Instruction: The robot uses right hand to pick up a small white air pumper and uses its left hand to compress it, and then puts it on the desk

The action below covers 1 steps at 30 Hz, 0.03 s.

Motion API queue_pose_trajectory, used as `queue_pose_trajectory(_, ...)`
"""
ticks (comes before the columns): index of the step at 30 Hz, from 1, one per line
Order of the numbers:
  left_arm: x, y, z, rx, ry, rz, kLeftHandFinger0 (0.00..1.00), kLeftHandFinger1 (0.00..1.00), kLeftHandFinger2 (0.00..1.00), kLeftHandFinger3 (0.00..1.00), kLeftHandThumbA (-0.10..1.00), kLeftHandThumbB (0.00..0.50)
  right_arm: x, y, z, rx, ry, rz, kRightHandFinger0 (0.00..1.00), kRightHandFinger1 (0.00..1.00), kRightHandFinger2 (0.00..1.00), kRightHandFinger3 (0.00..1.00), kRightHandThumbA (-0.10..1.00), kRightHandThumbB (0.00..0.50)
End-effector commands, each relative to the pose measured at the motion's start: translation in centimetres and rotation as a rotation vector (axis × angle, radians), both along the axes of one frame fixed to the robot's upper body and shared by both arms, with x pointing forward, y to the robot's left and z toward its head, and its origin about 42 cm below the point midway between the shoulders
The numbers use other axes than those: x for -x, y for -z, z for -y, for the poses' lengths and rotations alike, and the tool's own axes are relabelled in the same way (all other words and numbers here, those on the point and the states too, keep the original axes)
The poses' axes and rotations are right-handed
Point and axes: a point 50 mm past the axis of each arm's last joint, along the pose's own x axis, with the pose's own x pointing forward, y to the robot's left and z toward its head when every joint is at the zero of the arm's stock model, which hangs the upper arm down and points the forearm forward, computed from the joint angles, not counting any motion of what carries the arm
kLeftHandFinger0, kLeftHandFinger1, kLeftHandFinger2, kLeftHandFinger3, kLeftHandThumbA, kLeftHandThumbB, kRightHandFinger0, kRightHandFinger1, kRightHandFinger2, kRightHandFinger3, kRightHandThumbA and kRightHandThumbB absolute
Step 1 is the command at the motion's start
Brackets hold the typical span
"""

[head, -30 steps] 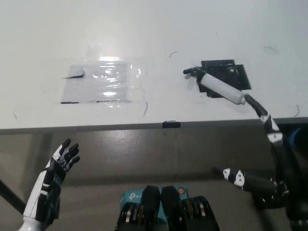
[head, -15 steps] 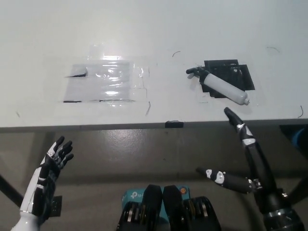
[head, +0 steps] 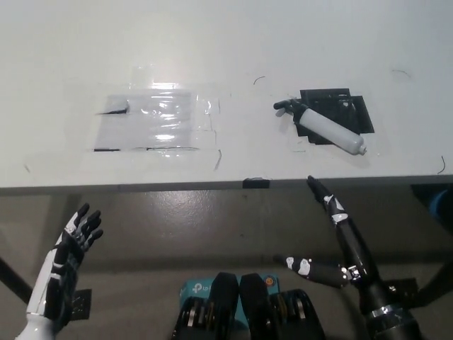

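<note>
The small white pump (head: pixel 328 128) lies on the white desk (head: pixel 233 49), near the front edge on the right side. It lies tilted, with its black handle end toward the upper left and its cap end toward the lower right, and it rests partly on a black patch (head: pixel 340 112) on the desk. Nothing touches it.

The black right hand (head: pixel 334 237) is below the desk edge, well apart from the pump. Its fingers are spread wide and it holds nothing.

The white left hand (head: pixel 69 251) is at the lower left, also below the desk edge. Its fingers are apart and empty.

A clear plastic sheet (head: pixel 157 120) lies flat on the left part of the desk.
</note>
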Motion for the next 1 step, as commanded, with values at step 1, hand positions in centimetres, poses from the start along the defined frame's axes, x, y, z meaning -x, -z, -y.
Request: queue_pose_trajectory(1,-0.31,-0.67,-0.08,-0.006,-0.008,0.048,1.0,1.0,1.0,1.0,1.0,0.157,-0.39,-0.26,0.06,-0.02,0.013,0.038,1.0,1.0,1.0,1.0,1.0,0.269)
